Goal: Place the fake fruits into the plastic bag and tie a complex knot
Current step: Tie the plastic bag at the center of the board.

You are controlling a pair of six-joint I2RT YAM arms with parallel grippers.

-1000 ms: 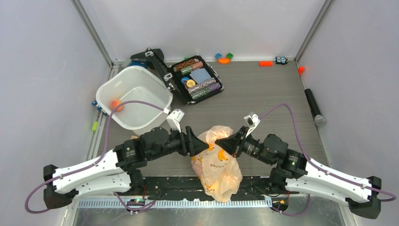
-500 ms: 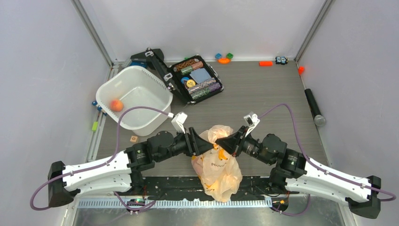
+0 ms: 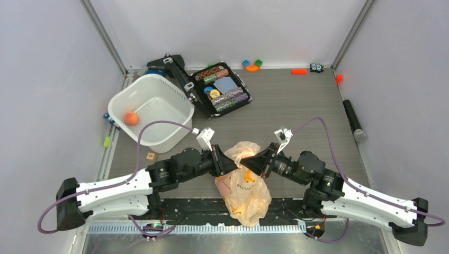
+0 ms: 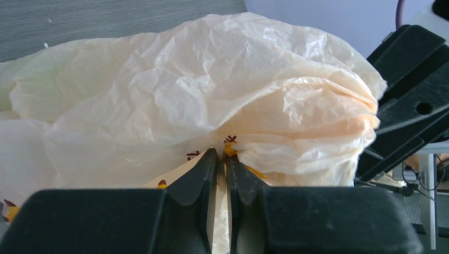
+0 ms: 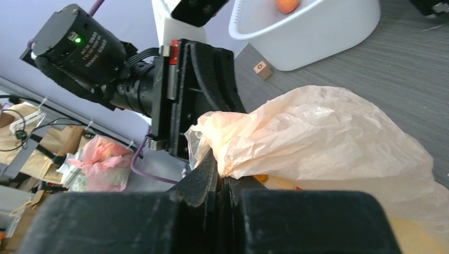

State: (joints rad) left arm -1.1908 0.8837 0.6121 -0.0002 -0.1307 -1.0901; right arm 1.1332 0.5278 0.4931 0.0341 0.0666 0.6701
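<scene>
This is looking like a robotics lab test cell: plain grey panels [image 3: 53,79] and aluminium posts [image 3: 103,32] are boxing in the table [image 3: 296,106] across the upper frame. White robot arms [image 3: 111,190] are sitting bolted along the bottom edge, trailing purple cables [image 3: 328,132].

The plastic bag [image 3: 244,190] sits at the middle of the table's near edge, with its bottom end spilling over that edge. It's thin, crinkly and pale peach, kinda see-through, with yellow-orange print on it. It's bulging, but I can't really make out what's inside. The top is bunched into a puffy wad, pinched between the left gripper [image 4: 222,157] and the right gripper [image 5: 222,177]. One small orange fruit [image 3: 131,118] lies alone in the white tub [image 3: 156,108] toward the far-left corner.
</scene>
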